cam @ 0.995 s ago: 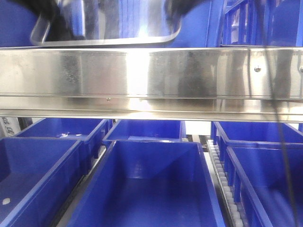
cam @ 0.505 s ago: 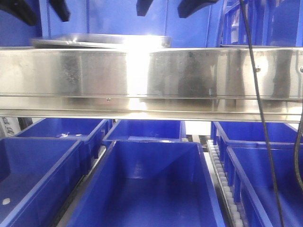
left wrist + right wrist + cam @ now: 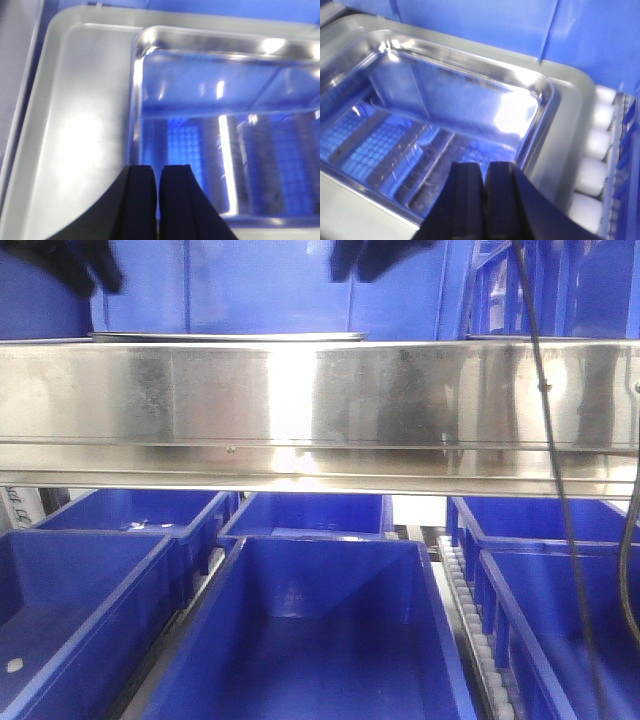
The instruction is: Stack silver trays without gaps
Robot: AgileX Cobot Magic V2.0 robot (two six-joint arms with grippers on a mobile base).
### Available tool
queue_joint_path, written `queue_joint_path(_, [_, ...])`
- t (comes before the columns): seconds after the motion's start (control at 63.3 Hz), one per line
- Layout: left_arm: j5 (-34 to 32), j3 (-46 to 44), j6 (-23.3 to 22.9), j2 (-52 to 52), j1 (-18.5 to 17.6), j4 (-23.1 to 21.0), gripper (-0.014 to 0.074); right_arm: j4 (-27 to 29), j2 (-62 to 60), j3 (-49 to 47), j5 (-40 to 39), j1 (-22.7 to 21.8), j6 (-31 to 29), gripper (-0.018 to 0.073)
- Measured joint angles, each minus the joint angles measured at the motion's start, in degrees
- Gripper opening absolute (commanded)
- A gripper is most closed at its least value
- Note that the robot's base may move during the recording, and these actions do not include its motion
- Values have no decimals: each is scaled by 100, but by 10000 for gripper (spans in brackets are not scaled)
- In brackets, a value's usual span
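Since a second ago the upper tray (image 3: pixel 225 336) has dropped flat behind the shelf rail (image 3: pixel 320 395). The left gripper (image 3: pixel 159 172) and right gripper (image 3: pixel 484 170) hover over it, fingers pinched together, empty. It lies beneath them inside the duller lower tray (image 3: pixel 75 150). Stacking looks done, though whether it sits flush is unclear.

1. Type of place: a storage or order-picking rack, as in a warehouse or stockroom.
2. Blue plastic bins (image 3: pixel 330 640): open-topped and alike, ranked side by side and in rows across the lower half of the front view.
3. Shelf rail (image 3: pixel 320 400): long brushed steel, screwed, spanning the middle of the frame.
4. Roller track (image 3: pixel 480 640): small white rollers between bins at lower right.
5. Silver trays (image 3: pixel 470 100): kept on the upper level, with blue walls behind.
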Motion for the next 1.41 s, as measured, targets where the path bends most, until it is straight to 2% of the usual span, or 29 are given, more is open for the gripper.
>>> queue_joint_path(0.142, [-155,0,337,-470,-115,-15,11,-217,-255,0,0,0,0,-71])
queue_joint_path(0.411, [-686,22,786,-1474,-794,131,11,-309,-341,0,-11,0,0,-71])
queue_joint_path(0.553, [-1209,538,855,-2012,-954,182,11,-309,-341,0,-21,0,0,-71])
queue_joint_path(0.726, [-1848,1479,894,-2691,-952,218,11,-309,-341,0,-21,0,0,-71])
queue_joint_path(0.821, [-1988,1974,894,-3161,-952,230,11,-312,-341,0,-21,0,0,-71])
queue_joint_path(1.042, [-1991,2852,894,-4301,-901,453,11,-312,-341,0,-21,0,0,-71])
queue_joint_path(1.184, [-1377,3119,894,-4815,-833,562,11,-312,-341,0,-21,0,0,-71])
queue_joint_path(1.405, [-1204,3146,894,-4972,-833,1278,11,-312,-341,0,-21,0,0,-71])
